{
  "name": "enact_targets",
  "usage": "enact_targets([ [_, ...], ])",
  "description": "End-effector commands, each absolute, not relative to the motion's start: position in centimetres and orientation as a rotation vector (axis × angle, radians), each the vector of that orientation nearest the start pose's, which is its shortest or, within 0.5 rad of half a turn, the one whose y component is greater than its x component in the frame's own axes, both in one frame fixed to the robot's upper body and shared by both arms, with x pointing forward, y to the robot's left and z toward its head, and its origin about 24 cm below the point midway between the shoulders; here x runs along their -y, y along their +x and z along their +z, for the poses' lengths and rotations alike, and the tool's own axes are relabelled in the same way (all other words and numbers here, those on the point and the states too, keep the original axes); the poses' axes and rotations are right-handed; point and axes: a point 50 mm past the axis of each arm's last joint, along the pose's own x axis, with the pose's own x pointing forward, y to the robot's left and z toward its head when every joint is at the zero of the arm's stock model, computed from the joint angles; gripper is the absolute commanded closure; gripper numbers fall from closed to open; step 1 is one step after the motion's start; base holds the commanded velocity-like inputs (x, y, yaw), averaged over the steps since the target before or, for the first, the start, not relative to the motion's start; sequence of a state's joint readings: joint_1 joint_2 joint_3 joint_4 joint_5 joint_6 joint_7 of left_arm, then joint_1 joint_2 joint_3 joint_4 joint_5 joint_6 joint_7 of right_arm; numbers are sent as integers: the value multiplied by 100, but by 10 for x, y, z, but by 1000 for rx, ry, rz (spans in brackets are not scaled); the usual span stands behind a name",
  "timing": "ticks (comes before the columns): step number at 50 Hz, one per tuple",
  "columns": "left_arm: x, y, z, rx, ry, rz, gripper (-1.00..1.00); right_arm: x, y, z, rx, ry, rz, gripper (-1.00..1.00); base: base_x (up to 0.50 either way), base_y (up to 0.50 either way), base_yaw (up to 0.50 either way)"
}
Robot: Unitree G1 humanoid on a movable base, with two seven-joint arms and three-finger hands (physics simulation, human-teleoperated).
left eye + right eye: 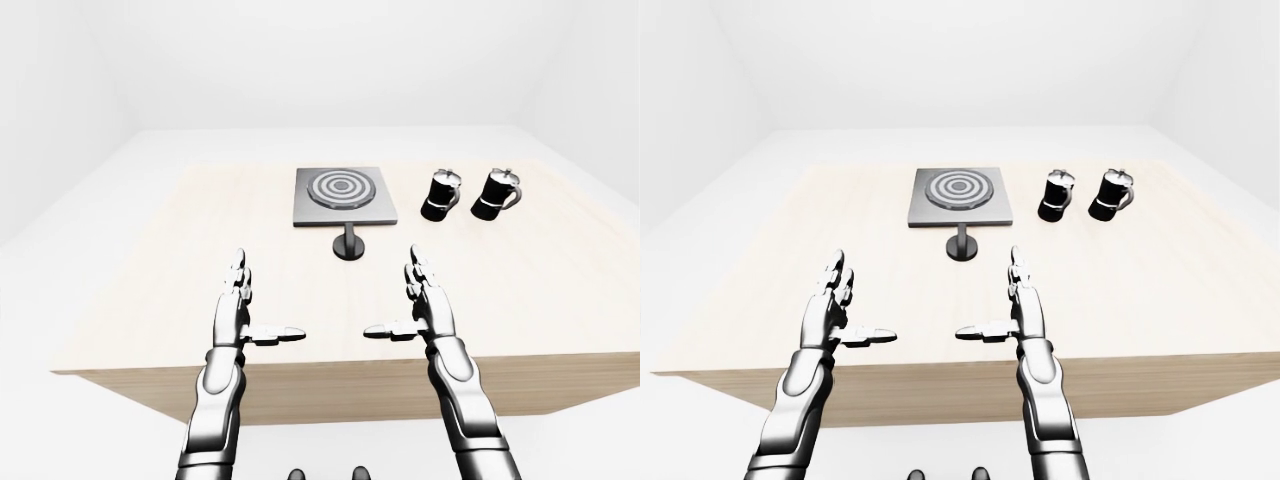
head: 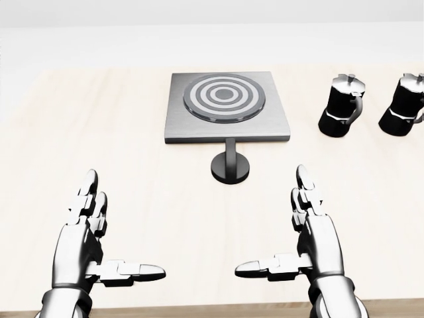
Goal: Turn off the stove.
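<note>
Fingers (image 2: 89,192) of left hand (image 2: 83,242) and right hand (image 2: 318,238) released, spread over bare surface (image 2: 99,132) near its bottom edge, stove (image 2: 226,106) and knob (image 2: 230,165) well beyond fingertips, two moka pots (image 2: 341,106) past right fingers.

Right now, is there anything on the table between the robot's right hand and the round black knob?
No. In the head view, only bare table lies between the open right hand and the stove knob.

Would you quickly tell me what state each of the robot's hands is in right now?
Left hand: open, fingers spread, holding nothing, above the table.
Right hand: open, fingers spread, holding nothing.
</note>
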State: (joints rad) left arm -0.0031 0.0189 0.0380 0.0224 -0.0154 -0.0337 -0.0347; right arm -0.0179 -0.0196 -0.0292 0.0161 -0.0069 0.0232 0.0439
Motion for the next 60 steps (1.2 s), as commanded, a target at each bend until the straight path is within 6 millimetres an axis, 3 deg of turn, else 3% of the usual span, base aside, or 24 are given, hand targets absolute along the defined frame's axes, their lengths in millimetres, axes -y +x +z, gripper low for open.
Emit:
enact_targets([
  [1, -159, 254, 40, 17, 6, 3, -100, 157, 257, 40, -23, -28, 18, -100, 0, 18, 0],
  [50, -159, 254, 40, 20, 12, 1, -100, 157, 258, 39, -28, -20, 18, -100, 0, 10, 0],
  [60, -159, 253, 41, 24, 11, 2, -100, 157, 258, 38, -29, -22, 22, -100, 26, 0, 0],
])
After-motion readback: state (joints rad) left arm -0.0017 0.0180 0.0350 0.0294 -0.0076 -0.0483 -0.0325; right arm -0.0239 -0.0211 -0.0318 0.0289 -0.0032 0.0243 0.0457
